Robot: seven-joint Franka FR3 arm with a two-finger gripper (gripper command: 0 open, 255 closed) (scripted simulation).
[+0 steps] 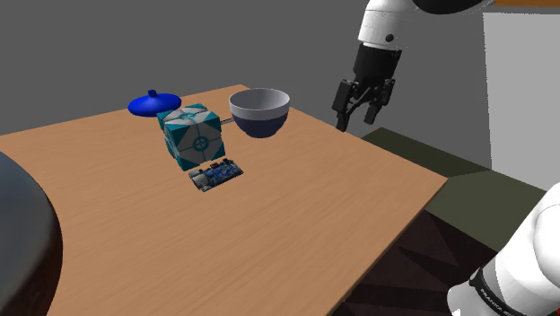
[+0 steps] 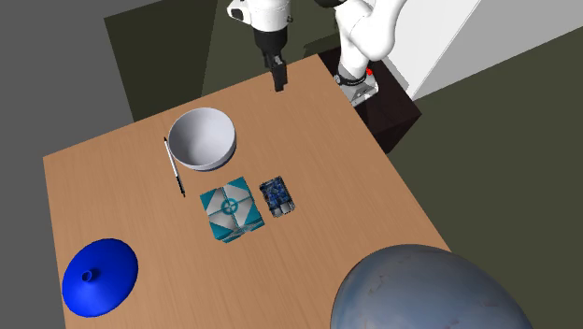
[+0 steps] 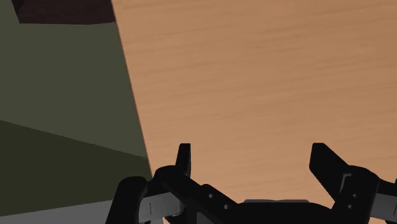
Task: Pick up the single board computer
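Though a grey-blue dome (image 2: 425,290) is cut off at the second exterior view's 5 o'clock, the single board computer (image 2: 277,195) lies on the wooden table (image 2: 355,215) at a teal cube's (image 2: 231,209) 3 o'clock. The wrist view shows the gripper (image 3: 251,156) released, fingers (image 3: 184,159) apart, above the table's edge and olive floor (image 3: 63,83).

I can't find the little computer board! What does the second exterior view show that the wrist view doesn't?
Second exterior view's extras: the single board computer lying beside a teal-and-white cube, plus a white bowl, a thin pen, a blue lid and a grey dome.
Wrist view's extra: a close look at the gripper with its black fingers standing apart, nothing between them.
Both: the gripper, the wooden table with its edge, and the dark floor beyond.
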